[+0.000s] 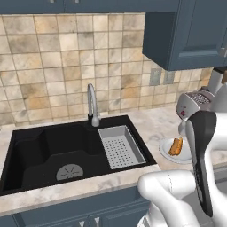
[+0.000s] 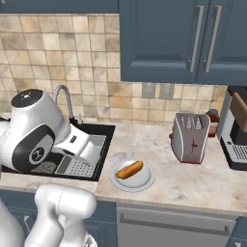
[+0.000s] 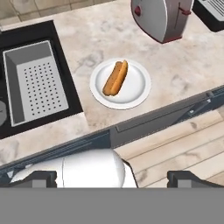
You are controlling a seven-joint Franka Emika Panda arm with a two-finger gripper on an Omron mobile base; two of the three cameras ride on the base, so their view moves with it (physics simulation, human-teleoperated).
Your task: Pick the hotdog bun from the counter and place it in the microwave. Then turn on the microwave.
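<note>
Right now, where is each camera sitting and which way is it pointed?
Left base view: behind the arm's left, facing the sink and tiled wall; the white arm rises at lower right.
Right base view: behind its right, facing the toaster and counter; arm at lower left.
Hand view: above, looking down along the open gripper.
All three share the hotdog bun on the white plate.

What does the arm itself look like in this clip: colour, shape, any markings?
Glossy white arm built of rounded, bulbous segments, with dark grey joint bands and a black round cap on one joint. A small logo sits in a dark side disc. The tool has two small dark finger tips.
</note>
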